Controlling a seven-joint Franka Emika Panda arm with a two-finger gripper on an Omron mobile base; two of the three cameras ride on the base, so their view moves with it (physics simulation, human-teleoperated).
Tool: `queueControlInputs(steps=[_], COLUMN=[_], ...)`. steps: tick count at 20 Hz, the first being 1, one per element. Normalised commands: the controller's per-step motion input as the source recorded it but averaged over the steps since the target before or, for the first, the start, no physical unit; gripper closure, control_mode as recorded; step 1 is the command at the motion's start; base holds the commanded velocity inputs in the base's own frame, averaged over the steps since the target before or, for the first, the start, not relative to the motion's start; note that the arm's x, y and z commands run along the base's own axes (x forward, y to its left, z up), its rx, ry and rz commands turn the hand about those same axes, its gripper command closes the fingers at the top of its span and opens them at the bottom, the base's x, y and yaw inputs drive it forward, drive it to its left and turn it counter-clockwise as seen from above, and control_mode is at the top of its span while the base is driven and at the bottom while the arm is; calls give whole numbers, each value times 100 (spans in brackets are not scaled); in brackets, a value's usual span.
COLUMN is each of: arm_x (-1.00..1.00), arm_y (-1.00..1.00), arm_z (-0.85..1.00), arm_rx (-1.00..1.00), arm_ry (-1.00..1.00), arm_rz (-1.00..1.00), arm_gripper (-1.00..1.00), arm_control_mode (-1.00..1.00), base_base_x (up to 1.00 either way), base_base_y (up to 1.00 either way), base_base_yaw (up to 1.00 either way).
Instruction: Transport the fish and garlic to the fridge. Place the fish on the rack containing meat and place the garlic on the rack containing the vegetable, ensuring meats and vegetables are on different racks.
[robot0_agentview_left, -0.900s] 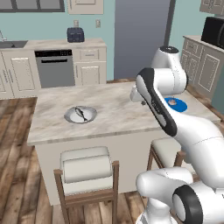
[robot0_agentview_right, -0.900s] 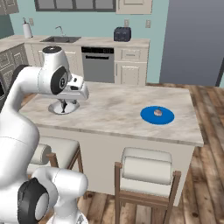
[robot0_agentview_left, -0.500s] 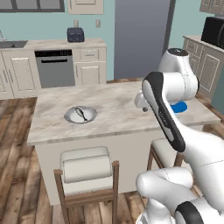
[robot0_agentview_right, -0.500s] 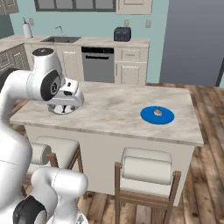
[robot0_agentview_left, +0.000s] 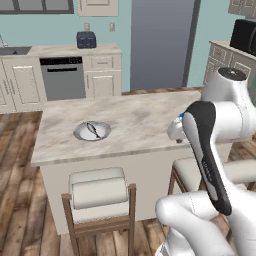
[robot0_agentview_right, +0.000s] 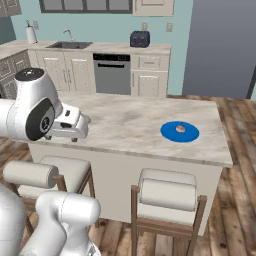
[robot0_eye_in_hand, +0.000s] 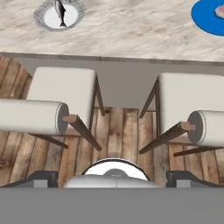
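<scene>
The fish (robot0_agentview_left: 92, 129) is small and dark and lies on a silver plate (robot0_agentview_left: 82, 134) on the left part of the island counter. On a blue plate (robot0_agentview_right: 170, 133) at the island's right side sits the garlic (robot0_agentview_right: 180, 128). My gripper (robot0_agentview_right: 62, 139) hangs at the island's near edge, between the two plates, pointing down; it also shows as gripper (robot0_agentview_left: 178, 140). In the hand view the fish (robot0_eye_in_hand: 60, 13) is at top left and the garlic (robot0_eye_in_hand: 218, 10) at top right. The fingertips (robot0_eye_in_hand: 42, 176) stand wide apart, open, holding nothing.
Two white-cushioned wooden stools (robot0_eye_in_hand: 61, 103) (robot0_eye_in_hand: 192, 105) stand against the island's near side, right under the hand. The tall grey fridge (robot0_agentview_left: 160, 45) is at the back wall beyond the island. Cabinets, a dishwasher (robot0_agentview_left: 65, 77) and a toaster (robot0_agentview_right: 139, 38) line the back counter.
The arm has swung the hand back from over the counter and down toward the island's near edge. The plates, fish and garlic have not moved.
</scene>
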Motion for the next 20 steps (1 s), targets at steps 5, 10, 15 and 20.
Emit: queueControlInputs(steps=[5, 10, 15, 20], arm_x=[-75, -12, 0, 0], arm_y=[-2, 0, 0, 0], arm_z=[28, 5, 0, 0], arm_rx=[2, 1, 0, 0], arm_ry=[-14, -1, 0, 0], arm_rz=[0, 0, 0, 0], arm_gripper=[-100, -100, -100, -100], arm_control_mode=[-100, 100, 100, 100], base_base_x=[0, 37, 100, 100], base_base_y=[0, -5, -9, -2], base_base_yaw=[0, 0, 0, 1])
